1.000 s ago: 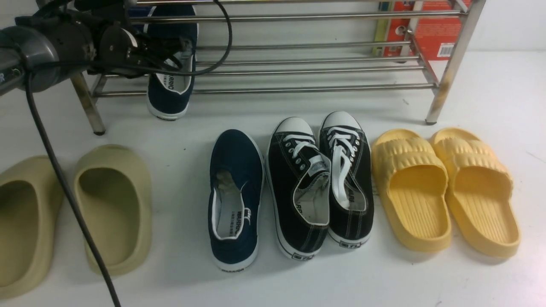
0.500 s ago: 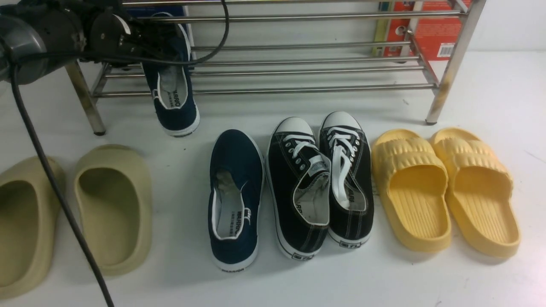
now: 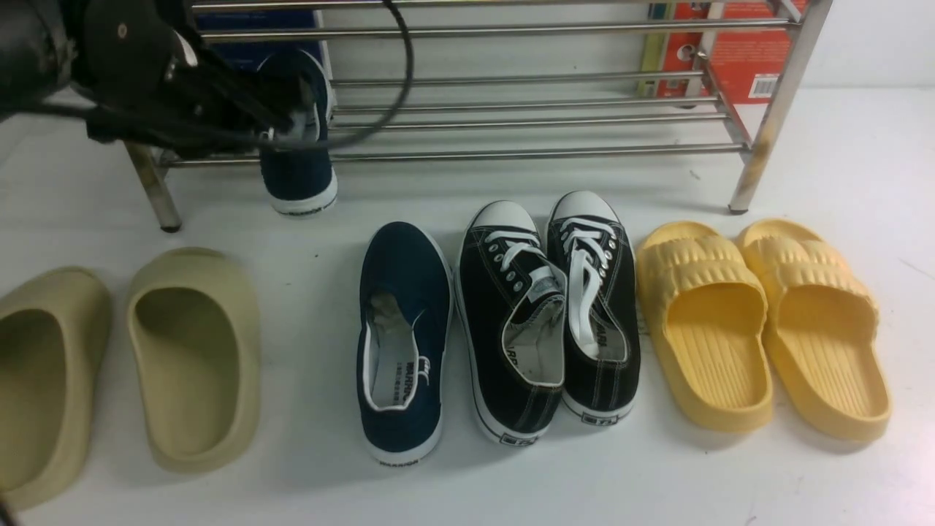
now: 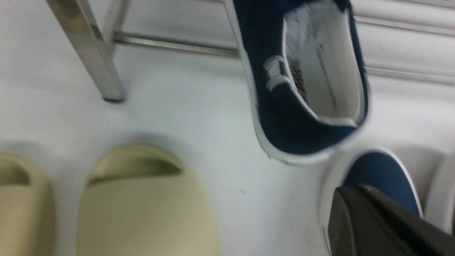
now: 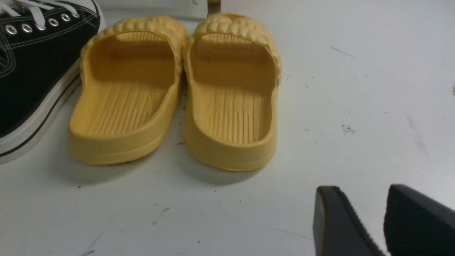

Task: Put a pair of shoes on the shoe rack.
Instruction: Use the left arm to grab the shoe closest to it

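One navy slip-on shoe (image 3: 299, 179) lies on the lower tubes of the silver shoe rack (image 3: 548, 152), toe inward and heel sticking out over the front edge. My left gripper (image 3: 288, 124) is just above its opening. In the left wrist view the shoe (image 4: 302, 89) is apart from the gripper (image 4: 359, 192), whose jaws look pressed together with nothing between them. The second navy shoe (image 3: 402, 292) lies on the floor, and its toe shows behind the fingers (image 4: 382, 176). My right gripper (image 5: 364, 188) is slightly open and empty over bare floor.
Black lace-up sneakers (image 3: 548, 314) stand right of the second navy shoe. Yellow slides (image 3: 760, 321) lie further right and show in the right wrist view (image 5: 177, 92). Beige slides (image 3: 190, 351) lie at the left. A red box (image 3: 745, 51) stands behind the rack.
The left arm has come slightly higher over the shoe. The shoe swung from hanging with its opening showing to lying nearly level on the lower tubes, its heel back now facing me.
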Tool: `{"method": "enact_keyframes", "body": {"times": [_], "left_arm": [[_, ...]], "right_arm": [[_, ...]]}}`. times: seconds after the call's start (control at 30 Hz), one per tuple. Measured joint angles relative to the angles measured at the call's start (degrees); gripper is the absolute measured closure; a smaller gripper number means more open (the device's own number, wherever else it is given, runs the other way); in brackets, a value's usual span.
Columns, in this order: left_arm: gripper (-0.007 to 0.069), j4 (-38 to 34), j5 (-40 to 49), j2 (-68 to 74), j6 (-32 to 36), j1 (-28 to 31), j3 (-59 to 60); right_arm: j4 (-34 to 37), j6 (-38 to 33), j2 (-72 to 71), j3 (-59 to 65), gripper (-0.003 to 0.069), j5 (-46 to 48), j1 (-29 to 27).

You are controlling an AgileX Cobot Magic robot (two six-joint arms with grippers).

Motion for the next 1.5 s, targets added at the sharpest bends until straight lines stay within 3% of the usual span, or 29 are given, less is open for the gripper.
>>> {"method": "enact_keyframes", "body": {"times": [0.1, 0.27, 0.5, 0.83, 1.5], "left_arm": [[0.0638, -2.6, -0.2, -3.9, -0.4, -5.4, 6.6], [0.0638, -3.3, -1.6, 1.2, -1.0, -7.1, 7.9], [0.0638, -1.9, -8.9, 14.9, -2.6, -2.0, 1.3], [0.0638, -0.1, -14.8, 18.3, -2.6, 3.6, -1.6], [0.0638, 8.9, -20.6, 18.7, -2.7, 4.4, -2.9]], "right_arm": [[-0.1, 0.0, 0.0, 0.0, 0.0413, 0.0, 0.0], [-0.1, 0.0, 0.0, 0.0, 0.0413, 0.0, 0.0], [-0.1, 0.0, 0.0, 0.0, 0.0413, 0.0, 0.0], [-0.1, 0.0, 0.0, 0.0, 0.0413, 0.0, 0.0], [-0.1, 0.0, 0.0, 0.0, 0.0413, 0.0, 0.0]]}}
